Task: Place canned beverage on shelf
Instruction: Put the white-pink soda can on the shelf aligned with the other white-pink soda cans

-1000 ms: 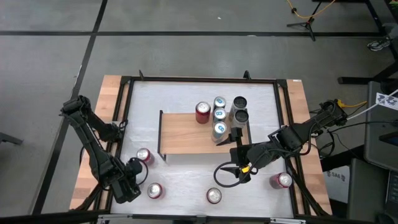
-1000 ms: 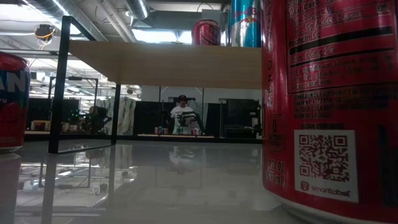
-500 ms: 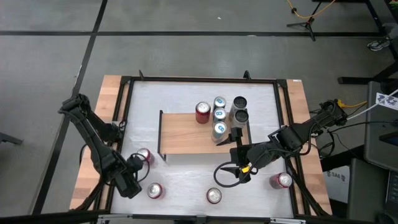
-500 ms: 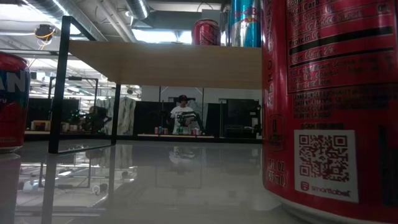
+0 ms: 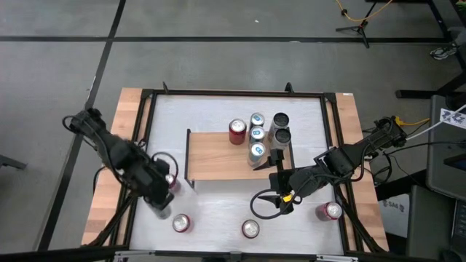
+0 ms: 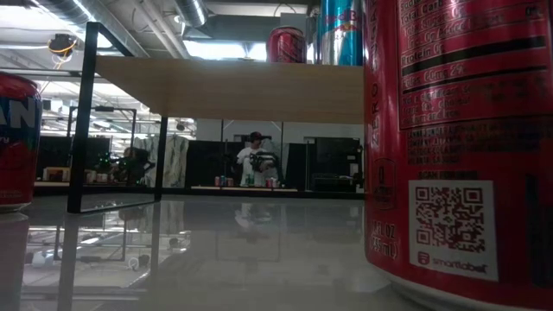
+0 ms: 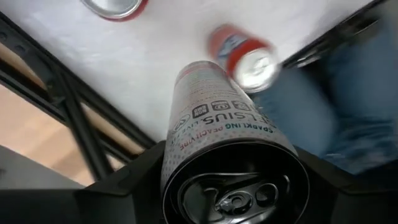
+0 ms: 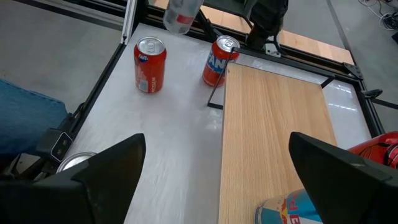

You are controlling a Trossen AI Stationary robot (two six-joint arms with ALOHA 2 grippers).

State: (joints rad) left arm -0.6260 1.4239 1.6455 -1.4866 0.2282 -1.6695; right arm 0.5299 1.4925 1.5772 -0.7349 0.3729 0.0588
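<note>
Going left to right: the left gripper (image 5: pixel 162 198) sits clenched round a pale can (image 7: pixel 231 155), lifted off the table (image 5: pixel 218 211) near the left end of the shelf (image 5: pixel 218 156); in the left wrist view its fingers clasp both sides of the can's body. Several cans (image 5: pixel 256 135) already stand on the shelf's right part, so I judge the job partly done, with this can and four red ones (image 5: pixel 181 223) on the table left. The right gripper (image 5: pixel 266 204) waits spread wide and empty, high over the shelf's front edge.
</note>
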